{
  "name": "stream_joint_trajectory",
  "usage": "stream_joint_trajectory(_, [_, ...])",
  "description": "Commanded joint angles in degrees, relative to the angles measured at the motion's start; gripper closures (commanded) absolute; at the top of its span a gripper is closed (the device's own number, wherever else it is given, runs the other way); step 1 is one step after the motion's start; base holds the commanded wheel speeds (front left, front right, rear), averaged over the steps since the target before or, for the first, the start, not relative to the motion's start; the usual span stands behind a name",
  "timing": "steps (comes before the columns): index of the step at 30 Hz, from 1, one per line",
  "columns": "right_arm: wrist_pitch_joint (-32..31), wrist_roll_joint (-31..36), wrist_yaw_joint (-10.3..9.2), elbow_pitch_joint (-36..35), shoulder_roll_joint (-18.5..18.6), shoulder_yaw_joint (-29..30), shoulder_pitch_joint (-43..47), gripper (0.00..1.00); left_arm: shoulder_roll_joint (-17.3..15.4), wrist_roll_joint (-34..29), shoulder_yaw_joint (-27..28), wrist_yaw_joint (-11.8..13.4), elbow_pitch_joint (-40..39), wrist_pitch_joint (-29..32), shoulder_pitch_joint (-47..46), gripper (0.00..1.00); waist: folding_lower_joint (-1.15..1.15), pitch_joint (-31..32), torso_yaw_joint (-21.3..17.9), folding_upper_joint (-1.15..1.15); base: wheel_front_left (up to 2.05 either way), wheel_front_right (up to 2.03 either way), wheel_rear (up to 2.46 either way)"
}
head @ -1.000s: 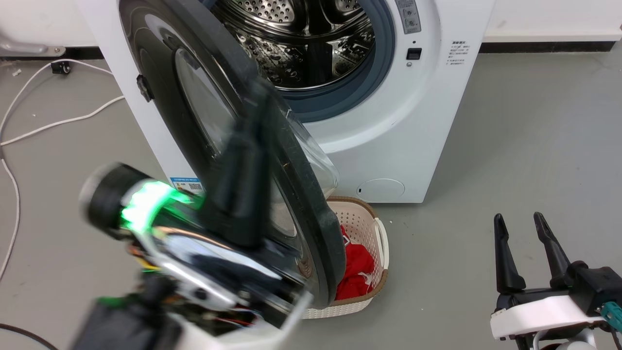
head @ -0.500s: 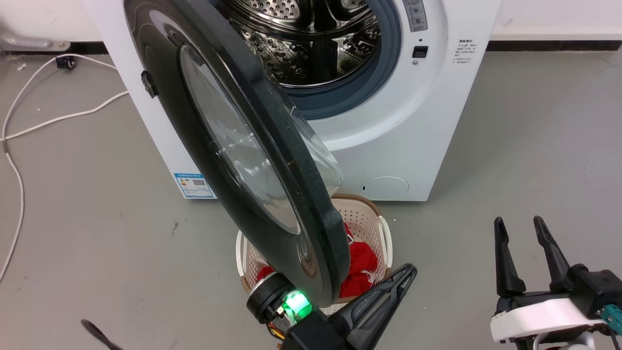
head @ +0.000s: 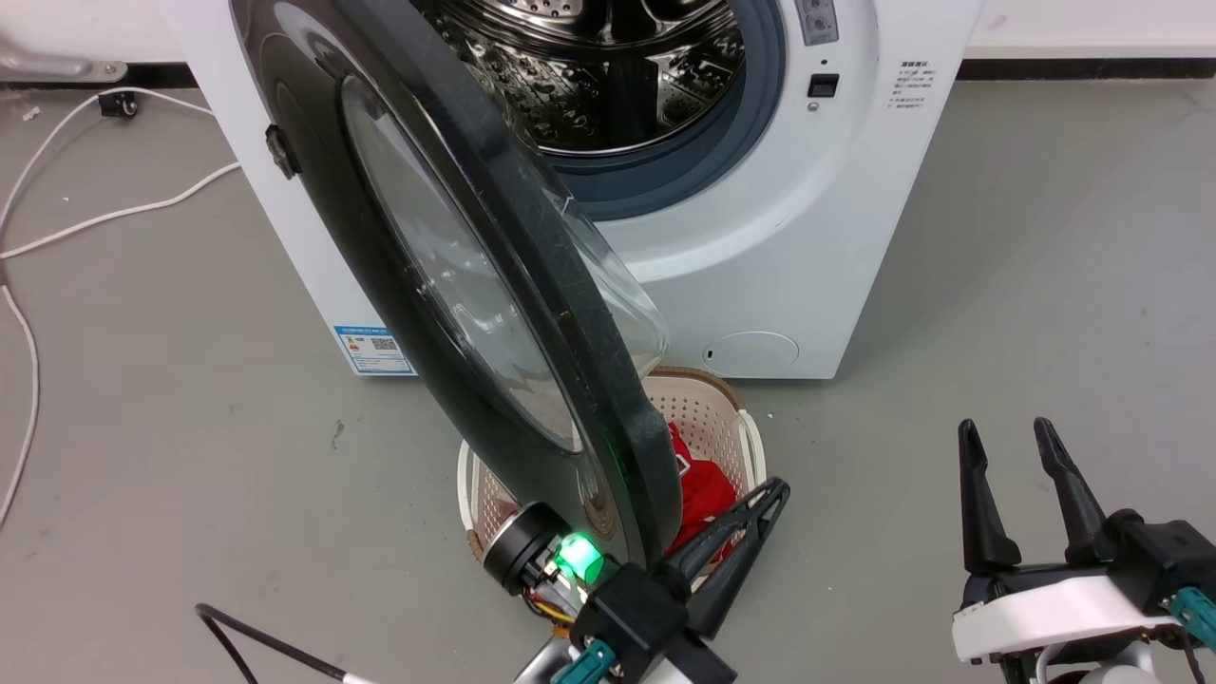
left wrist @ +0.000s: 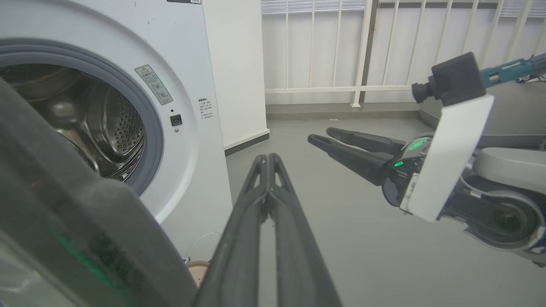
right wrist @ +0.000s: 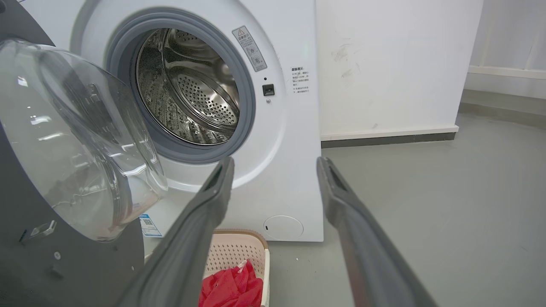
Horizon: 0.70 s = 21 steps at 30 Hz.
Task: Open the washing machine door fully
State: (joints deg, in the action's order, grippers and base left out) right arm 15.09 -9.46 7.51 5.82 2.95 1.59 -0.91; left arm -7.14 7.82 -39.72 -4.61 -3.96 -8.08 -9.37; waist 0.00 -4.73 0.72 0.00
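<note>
Your left claw [head: 777, 492]: two long matte-black tapered fingers [left wrist: 239, 243] on a black square block [head: 632, 608], teal connector [head: 579, 662] at its base, green LED [head: 576, 556] glowing next to a black round cap [head: 513, 546], yellow-orange wires [head: 546, 608] beneath, thin black cable [head: 266, 641] trailing. Your right claw [head: 1005, 429]: same black fingers, white curved wrist shell [head: 1045, 608], teal plug [head: 1195, 613] on a black block [head: 1164, 560].

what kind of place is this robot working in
Probably a laundry corner, perhaps a test space: a white front-loading washing machine with its black-rimmed round glass door swung out, and a cream perforated plastic basket of red cloth on bare grey floor.
</note>
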Motion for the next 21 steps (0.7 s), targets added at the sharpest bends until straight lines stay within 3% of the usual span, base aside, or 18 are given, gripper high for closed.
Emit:
stream_joint_trajectory(1, [0.1,-0.45,-0.04,0.13,-0.15,0.03,-0.93,0.0,0.71,0.41,0.71,0.82,1.45,-0.98,-1.46,1.0,0.0,-0.29,-0.25,0.0,0.0,0.0,0.0])
stream_joint_trajectory(12, [0.1,-1.29,-0.04,0.91,-0.15,-0.49,-1.34,0.0,3.17,2.3,2.2,3.4,8.9,-3.55,-5.7,1.0,0.0,-0.49,-1.08,0.0,0.0,0.0,0.0])
stream_joint_trajectory(21, [0.1,-2.13,-0.04,1.11,-0.15,-0.78,-1.08,0.0,2.43,3.57,4.11,5.82,11.39,-4.38,-4.98,1.0,0.0,-0.22,-1.18,0.0,0.0,0.0,0.0])
